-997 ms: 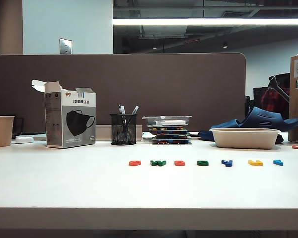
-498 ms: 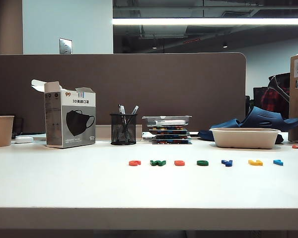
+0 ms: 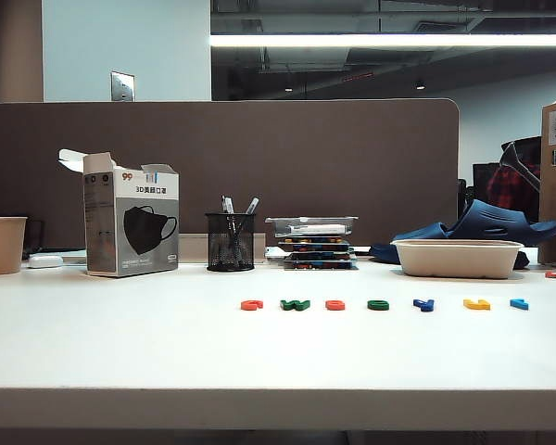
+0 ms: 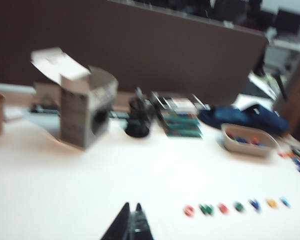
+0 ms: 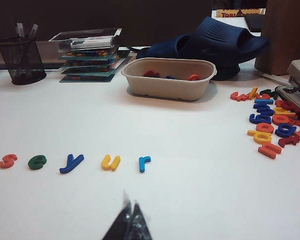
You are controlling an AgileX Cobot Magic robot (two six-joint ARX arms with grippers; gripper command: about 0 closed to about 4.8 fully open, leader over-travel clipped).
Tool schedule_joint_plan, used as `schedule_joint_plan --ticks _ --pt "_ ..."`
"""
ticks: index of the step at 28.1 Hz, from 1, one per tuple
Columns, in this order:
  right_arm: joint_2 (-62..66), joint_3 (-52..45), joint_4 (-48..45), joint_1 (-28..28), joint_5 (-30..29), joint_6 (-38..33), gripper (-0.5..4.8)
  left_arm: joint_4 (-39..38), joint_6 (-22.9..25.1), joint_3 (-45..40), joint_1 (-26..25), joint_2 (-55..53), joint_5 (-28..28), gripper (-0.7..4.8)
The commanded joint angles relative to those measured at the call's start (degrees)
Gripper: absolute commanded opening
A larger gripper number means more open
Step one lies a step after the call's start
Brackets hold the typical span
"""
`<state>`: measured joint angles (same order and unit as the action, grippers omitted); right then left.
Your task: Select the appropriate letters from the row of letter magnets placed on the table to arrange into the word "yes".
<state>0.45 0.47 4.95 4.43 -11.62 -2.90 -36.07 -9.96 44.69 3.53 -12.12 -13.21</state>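
Note:
The row of letter magnets lies on the white table point(image 3: 120, 343), right of centre. Among them are the dark blue "y" point(image 3: 423, 304) point(image 5: 71, 163), the green "e" point(image 3: 378, 304) point(image 5: 37, 161) and the orange-red "s" point(image 3: 334, 304) point(image 5: 7, 160). A dark green "w" point(image 3: 296, 304) and another orange-red letter point(image 3: 251, 304) lie further left. My left gripper point(image 4: 131, 206) is shut and empty, above the table short of the row point(image 4: 238, 206); that view is blurred. My right gripper point(image 5: 130, 202) is shut and empty, nearer than the yellow "u" point(image 5: 110, 162). Neither gripper shows in the exterior view.
Behind the row stand a mask box point(image 3: 130, 225), a mesh pen holder point(image 3: 230, 241), stacked cases point(image 3: 313, 243), a beige tub point(image 3: 457, 258) holding letters, and a blue slipper point(image 3: 486, 225). A paper cup point(image 3: 2, 244) sits far left. Loose letters point(image 5: 272, 122) are piled at the right.

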Motion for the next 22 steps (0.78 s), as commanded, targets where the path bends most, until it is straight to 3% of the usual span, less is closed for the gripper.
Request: schedule_joint_plan --ticks 1,7,10,13,15,22 --pt "-0.6 -0.4 -0.9 0.0 0.0 0.2 -0.01 -4.6 0.1 7.9 0.0 -6.4 -3.8 -0.05" --pt "-0.6 -0.4 -0.9 0.0 0.0 0.2 -0.01 -15.7 -0.1 22.8 0.0 -19.0 -10.9 -0.05" --pt "-0.6 -0.4 -0.9 0.0 0.0 0.2 -0.01 -23.5 -2.4 32.3 0.0 -26.3 -13.8 -0.05" --pt "-0.6 -0.4 -0.9 0.0 0.1 0.2 -0.01 -28.3 -2.8 38.9 0.0 -30.9 -14.1 -0.05" --pt "-0.6 -0.4 -0.9 0.0 0.1 0.2 -0.01 -29.9 -6.2 44.8 3.8 -35.4 -13.9 -0.05" --pt "-0.6 -0.4 -0.9 0.0 0.2 0.2 -0.01 -30.3 -12.3 51.1 14.6 -42.9 -12.0 -0.05"
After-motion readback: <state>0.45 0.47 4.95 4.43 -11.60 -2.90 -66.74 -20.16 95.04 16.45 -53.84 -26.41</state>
